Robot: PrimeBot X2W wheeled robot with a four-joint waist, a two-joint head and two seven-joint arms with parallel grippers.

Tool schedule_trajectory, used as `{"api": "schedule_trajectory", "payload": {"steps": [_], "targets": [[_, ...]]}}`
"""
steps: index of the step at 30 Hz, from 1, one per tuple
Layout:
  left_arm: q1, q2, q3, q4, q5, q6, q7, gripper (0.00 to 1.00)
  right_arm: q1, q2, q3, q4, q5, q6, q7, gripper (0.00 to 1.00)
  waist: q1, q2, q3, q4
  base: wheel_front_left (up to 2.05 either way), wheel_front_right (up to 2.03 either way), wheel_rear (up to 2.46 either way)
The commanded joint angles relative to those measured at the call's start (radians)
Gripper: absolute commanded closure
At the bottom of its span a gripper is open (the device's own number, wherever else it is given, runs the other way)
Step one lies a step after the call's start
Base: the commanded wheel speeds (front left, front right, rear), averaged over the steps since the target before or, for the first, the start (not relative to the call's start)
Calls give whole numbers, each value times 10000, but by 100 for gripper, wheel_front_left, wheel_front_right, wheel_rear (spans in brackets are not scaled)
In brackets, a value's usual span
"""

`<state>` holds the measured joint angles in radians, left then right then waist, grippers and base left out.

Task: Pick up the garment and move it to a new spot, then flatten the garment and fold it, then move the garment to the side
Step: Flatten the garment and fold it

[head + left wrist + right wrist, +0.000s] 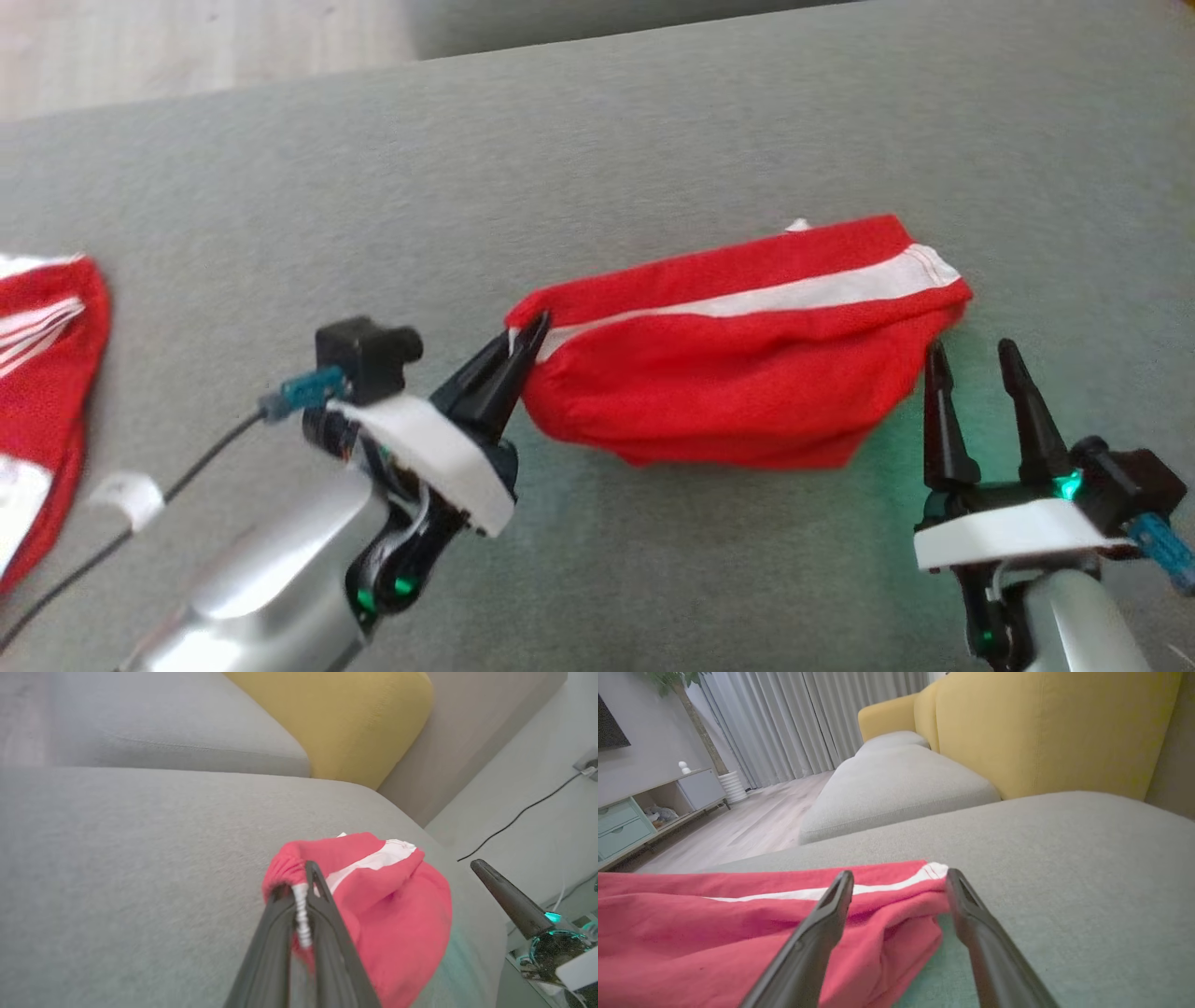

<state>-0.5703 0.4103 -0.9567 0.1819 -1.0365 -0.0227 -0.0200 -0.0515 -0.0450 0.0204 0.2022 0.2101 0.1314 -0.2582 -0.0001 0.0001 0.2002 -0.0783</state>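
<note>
1. My left gripper (530,338) has its two dark fingers pressed together, clamped on the gathered left corner of the garment (738,383). In the left wrist view, a white stitched edge is pinched between them.
2. My right gripper (971,359) has its fingers apart and holds nothing. Its tips sit just beside the garment's right end. In the right wrist view, that end lies partly between the two fingers.
3. The garment is red cloth with a white stripe (794,297) running along its upper part. It hangs bunched and rounded above a grey sofa cushion (653,131), between my two grippers.
4. Further out, a second red and white garment (42,373) lies at the left edge of the head view, well apart from the first. A yellow backrest (336,718) rises behind the seat.
5. I judge the step in hand to be taking hold of the free right end, so both ends are held before the cloth is moved or spread.
6. To do it well, I should ease the right fingers further over the striped corner and close firmly on the hem, not on a loose fold.
7. Then I should draw both ends apart evenly and low over the cushion to avoid a twist.
8. The left pinch sits near the fingertips, so a hard tug might pull it free.
</note>
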Motion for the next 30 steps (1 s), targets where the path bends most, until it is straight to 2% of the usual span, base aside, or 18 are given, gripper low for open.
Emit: {"api": "schedule_trajectory", "payload": {"steps": [1, 5, 11, 18, 25, 26, 29, 30], "targets": [[-308, 305, 412, -341, -3, 53, -260, 100, -467, -53, 168, -18, 236, -7, -36, 0, 1, -1, 170, 382, 0, 0, 0], [-118, 387, 378, -224, 100, 68, -471, 100, -956, -191, 79, 407, 420, -7, -36, 0, 1, -1, 297, 622, 0, 0, 0], [-116, 390, 314, -104, 285, 45, -667, 100, -2032, -1284, 411, 1550, 683, -7, -36, 0, 1, -1, 456, 963, 0, 0, 0], [-119, 259, 218, -91, 345, 29, -739, 100, -3077, -2309, 1863, 3647, 820, -7, -35, 0, 1, -1, 520, 1173, 0, 0, 0], [-183, 242, 164, -74, 429, 17, -790, 100, -3727, -2636, 2779, 4334, 515, -7, -35, 0, 1, -1, 621, 1203, 0, 0, 0], [-190, 243, 161, -70, 433, 16, -794, 100, -3767, -2640, 2873, 4429, 479, -7, -35, 6, 1, -1, 624, 1211, 0, 0, 0], [-199, 238, 151, -52, 432, 10, -802, 100, -3907, -2656, 3104, 4785, 492, -7, -35, 43, 1, -1, 621, 1237, 0, 0, 0], [-200, 235, 143, -45, 430, 6, -799, 100, -3961, -2658, 3148, 4890, 510, -7, -35, 58, 1, -1, 618, 1246, 0, 0, 0]]}}
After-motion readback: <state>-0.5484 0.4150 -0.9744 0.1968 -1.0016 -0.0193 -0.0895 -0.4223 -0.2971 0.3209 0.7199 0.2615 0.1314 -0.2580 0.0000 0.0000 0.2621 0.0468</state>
